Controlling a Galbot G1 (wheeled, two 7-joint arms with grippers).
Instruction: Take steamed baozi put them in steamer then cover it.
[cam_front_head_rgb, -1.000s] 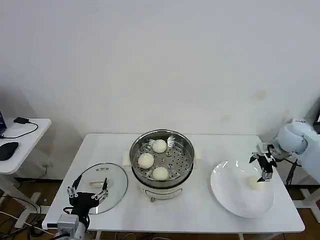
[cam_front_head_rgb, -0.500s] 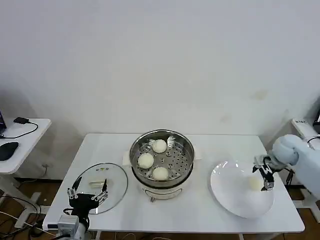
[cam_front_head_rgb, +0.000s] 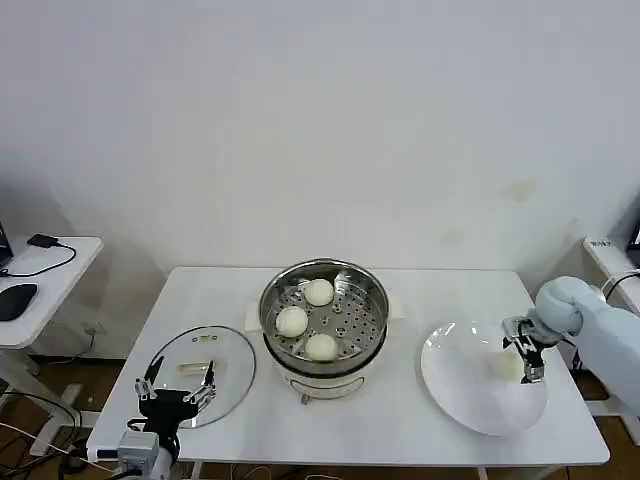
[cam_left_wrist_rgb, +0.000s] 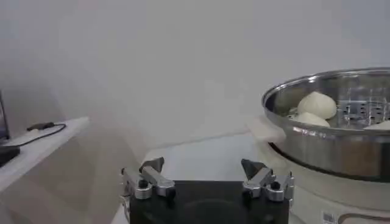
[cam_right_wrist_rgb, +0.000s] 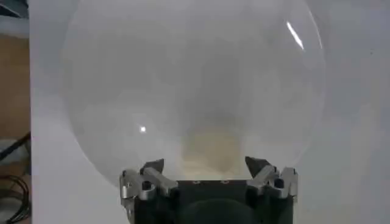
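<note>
Three steamed baozi (cam_front_head_rgb: 319, 292) (cam_front_head_rgb: 292, 321) (cam_front_head_rgb: 321, 347) lie on the perforated tray of the steamer (cam_front_head_rgb: 324, 315), a shiny steel pot mid-table, also seen from the side in the left wrist view (cam_left_wrist_rgb: 332, 125). One more baozi (cam_front_head_rgb: 508, 365) lies on the white plate (cam_front_head_rgb: 470, 390) at the right. My right gripper (cam_front_head_rgb: 527, 352) hangs open just above this bun (cam_right_wrist_rgb: 210, 149), which sits between its spread fingers. My left gripper (cam_front_head_rgb: 178, 388) is open over the front left table corner, next to the glass lid (cam_front_head_rgb: 205, 360).
The glass lid lies flat on the table left of the steamer. A small side table (cam_front_head_rgb: 35, 285) with a cable and a mouse stands further left. A white wall rises behind the table.
My right gripper has come down and slightly toward the table's front, settling over the baozi on the plate. The left arm has stayed still.
</note>
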